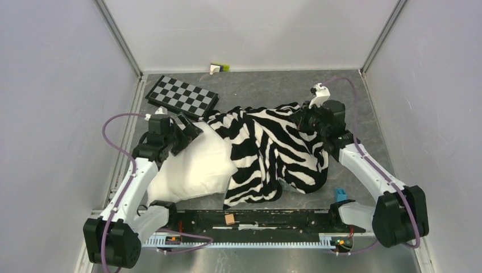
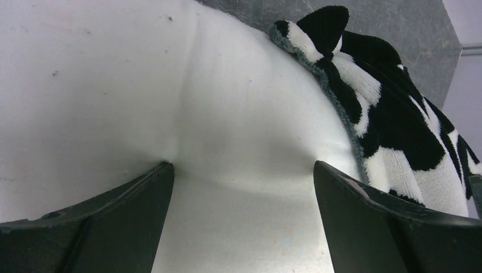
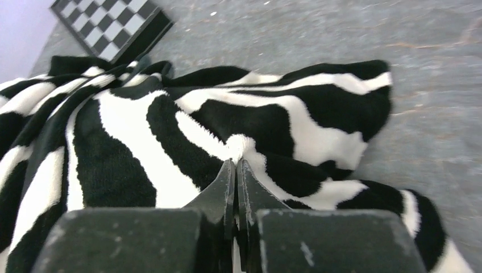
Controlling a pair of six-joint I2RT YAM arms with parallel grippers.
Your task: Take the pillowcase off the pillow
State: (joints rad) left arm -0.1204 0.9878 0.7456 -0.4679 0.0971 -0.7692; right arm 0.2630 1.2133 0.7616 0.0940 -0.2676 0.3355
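The zebra-striped pillowcase lies bunched to the right of the white pillow, which is bare. My left gripper is open, its fingers spread wide and pressing down on the bare pillow just left of the pillowcase's grey-lined edge. My right gripper sits at the pillowcase's far right corner. In the right wrist view its jaws are shut on a pinched fold of the striped pillowcase.
A rigid checkerboard lies at the back left, touching the pillow's far corner. A small green-and-white object sits against the back wall. A blue block and a tan block rest near the front rail.
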